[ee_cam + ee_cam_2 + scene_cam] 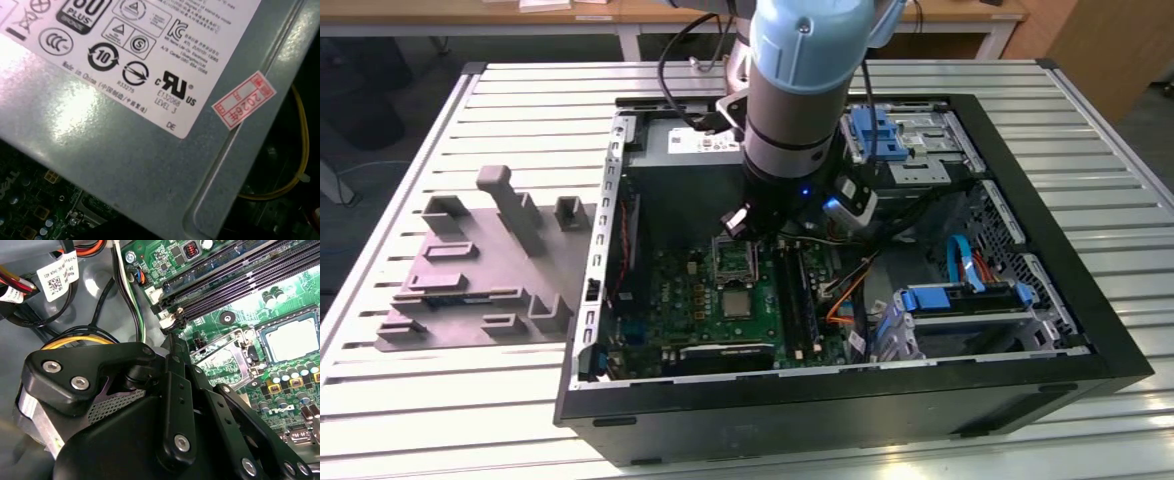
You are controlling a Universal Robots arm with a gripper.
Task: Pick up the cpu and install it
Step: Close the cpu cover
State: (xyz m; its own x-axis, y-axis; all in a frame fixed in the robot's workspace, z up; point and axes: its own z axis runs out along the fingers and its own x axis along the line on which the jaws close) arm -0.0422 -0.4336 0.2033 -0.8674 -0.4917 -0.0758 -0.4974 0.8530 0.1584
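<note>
Hand (750,232) low inside open computer case (1067,250), above socket frame (734,262). Hand's opening and contents: cannot tell. Cpu (739,304) sits in socket on motherboard (687,300), socket frame open; also seen in second wrist view (292,341). Judged step: cpu placed, socket frame not yet closed. Next move needs hand at open socket frame, to close it over chip.
</note>
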